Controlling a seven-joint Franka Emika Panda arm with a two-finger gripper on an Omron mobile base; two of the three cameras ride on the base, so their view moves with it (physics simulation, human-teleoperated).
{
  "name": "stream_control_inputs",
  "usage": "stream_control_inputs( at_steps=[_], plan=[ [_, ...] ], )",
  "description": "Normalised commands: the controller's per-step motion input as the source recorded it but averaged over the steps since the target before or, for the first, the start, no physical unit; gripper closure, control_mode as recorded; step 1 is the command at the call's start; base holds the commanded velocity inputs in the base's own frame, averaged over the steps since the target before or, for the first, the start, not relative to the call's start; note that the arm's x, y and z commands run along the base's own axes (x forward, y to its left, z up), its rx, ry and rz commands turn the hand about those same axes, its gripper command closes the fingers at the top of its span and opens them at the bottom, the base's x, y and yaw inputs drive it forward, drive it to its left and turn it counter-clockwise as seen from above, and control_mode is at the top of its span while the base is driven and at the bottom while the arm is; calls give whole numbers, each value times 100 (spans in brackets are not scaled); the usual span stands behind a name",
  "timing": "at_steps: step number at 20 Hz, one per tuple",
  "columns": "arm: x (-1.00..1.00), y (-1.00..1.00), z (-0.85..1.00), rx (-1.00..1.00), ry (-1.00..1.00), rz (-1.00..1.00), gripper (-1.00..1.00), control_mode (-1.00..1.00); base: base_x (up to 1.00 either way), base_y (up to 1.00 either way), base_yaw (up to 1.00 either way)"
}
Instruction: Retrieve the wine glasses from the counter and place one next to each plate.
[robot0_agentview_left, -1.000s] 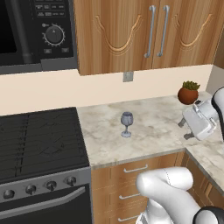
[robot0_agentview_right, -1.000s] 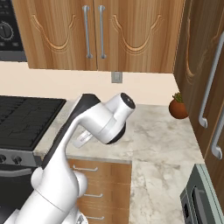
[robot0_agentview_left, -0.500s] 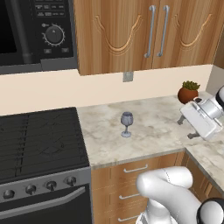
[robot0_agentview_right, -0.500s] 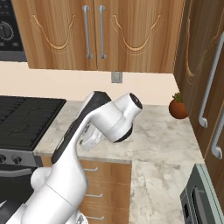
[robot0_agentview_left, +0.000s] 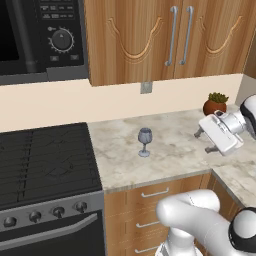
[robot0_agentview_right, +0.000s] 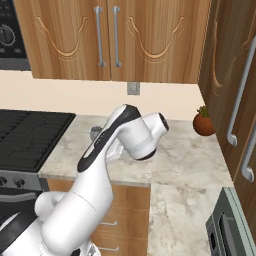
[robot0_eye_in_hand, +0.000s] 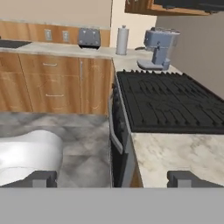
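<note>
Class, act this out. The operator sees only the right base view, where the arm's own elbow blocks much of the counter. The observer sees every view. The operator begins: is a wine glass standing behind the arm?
Observer: Yes. In the left base view one wine glass stands upright on the counter, a little to the right of the stove.
Operator: Where is the end effector relative to it?
Observer: It hangs over the counter to the glass's right, clearly apart from it and near the potted plant.
Operator: Is it open or shut?
Observer: It is open and empty. The hand view shows its fingertips wide apart with nothing between them.
</note>
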Motion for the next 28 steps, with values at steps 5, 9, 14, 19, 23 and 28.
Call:
stream_control_inputs(
  at_steps=[5, 9, 14, 19, 23, 28],
  plan=[
    [19, 15, -15, 8, 0, 7, -100, -100, 0, 0, 0],
    [4, 25, 0, 3, 0, 0, -100, -100, 0, 0, 0],
    [26, 4, 0, 3, 3, 0, -100, -100, 0, 0, 0],
    [13, 0, -4, 3, 2, 0, -100, -100, 0, 0, 0],
    [1, 0, -12, 1, 1, 0, -100, -100, 0, 0, 0],
    [4, 0, -9, 1, 2, 0, -100, -100, 0, 0, 0]
  ],
)
